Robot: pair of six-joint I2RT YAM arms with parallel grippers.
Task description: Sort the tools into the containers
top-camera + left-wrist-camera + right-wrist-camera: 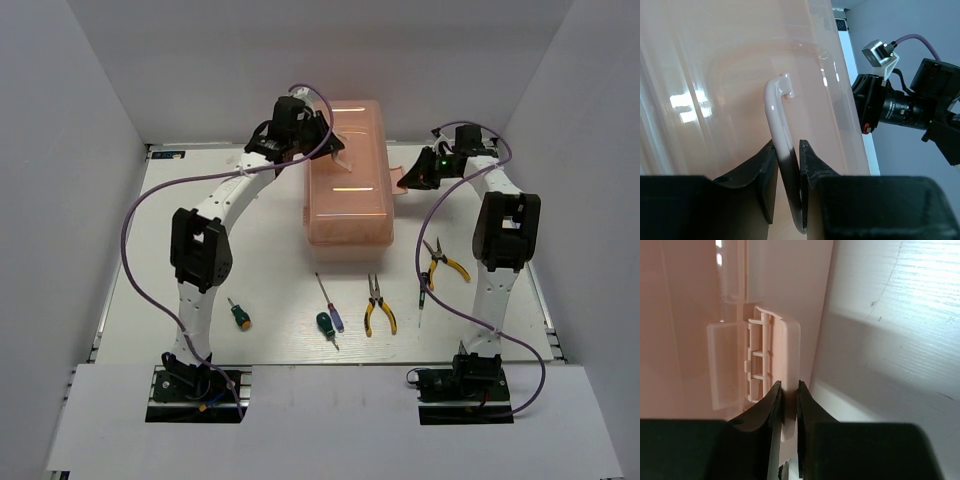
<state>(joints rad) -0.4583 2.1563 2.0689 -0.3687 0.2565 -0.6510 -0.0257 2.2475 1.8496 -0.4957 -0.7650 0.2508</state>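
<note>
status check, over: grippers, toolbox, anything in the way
Left gripper shut on lid handle. Right gripper shut on latch tab. Toolbox lid down, all six tools loose on table, none sorted. Nothing in the way.

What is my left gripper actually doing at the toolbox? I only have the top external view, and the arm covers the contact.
Observer: In the left wrist view, the left gripper has its fingers closed around the lid handle, one on each side of the pale loop.
Operator: And the right one?
Observer: The right wrist view shows the right gripper pinching the latch tab on the side of the toolbox.
Operator: Is the latch released?
Observer: The tab's ribbed inner face shows, so it seems swung away from the wall. I cannot tell if the lid is free.
</note>
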